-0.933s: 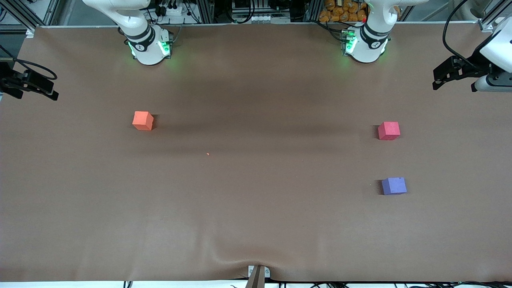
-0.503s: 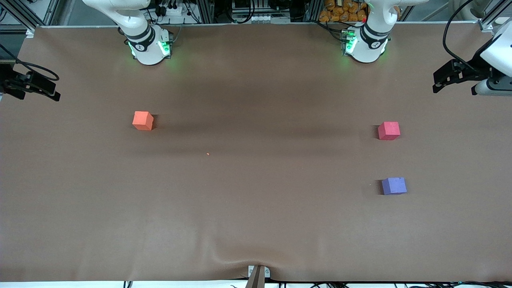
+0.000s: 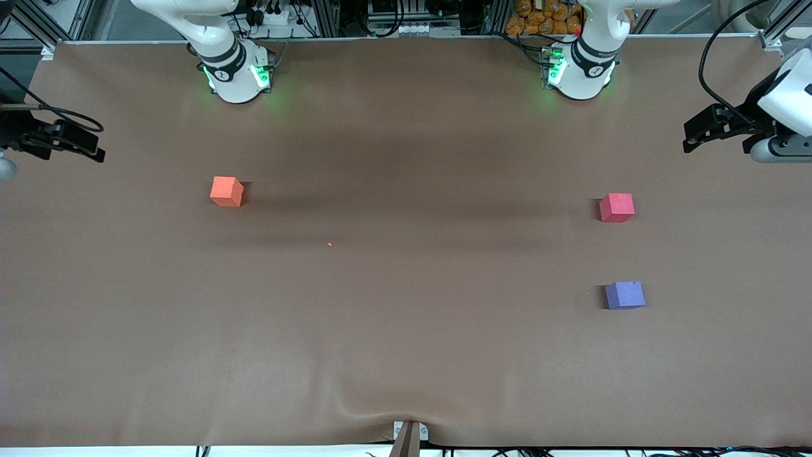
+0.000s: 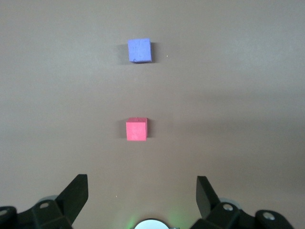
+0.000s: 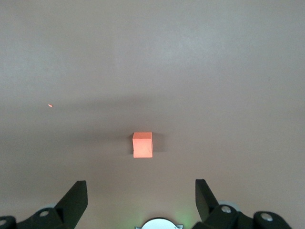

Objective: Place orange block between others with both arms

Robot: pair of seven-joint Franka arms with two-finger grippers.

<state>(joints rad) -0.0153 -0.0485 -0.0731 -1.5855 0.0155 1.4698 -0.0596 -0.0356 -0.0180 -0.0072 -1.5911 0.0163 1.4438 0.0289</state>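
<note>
The orange block [image 3: 226,191] [image 5: 142,144] sits on the brown table toward the right arm's end. Toward the left arm's end sit the others: a pinkish-red cube [image 3: 616,207] [image 4: 136,129] and a purple cube [image 3: 625,295] [image 4: 139,50], the purple one nearer the front camera, with a gap between them. My right gripper [image 3: 96,152] [image 5: 140,186] hangs open and empty over the table's edge at its own end. My left gripper [image 3: 688,138] [image 4: 142,183] hangs open and empty over the table's edge at the left arm's end. Neither touches a cube.
A tiny orange crumb [image 3: 330,244] lies near the table's middle. The two green-lit arm bases [image 3: 238,76] [image 3: 580,73] stand along the back edge. The brown cover [image 3: 406,355] wrinkles near a small bracket [image 3: 409,435] at the front edge.
The right gripper has crept inward over the table from its end. The left gripper has shifted slightly at its end. No cube has moved.
</note>
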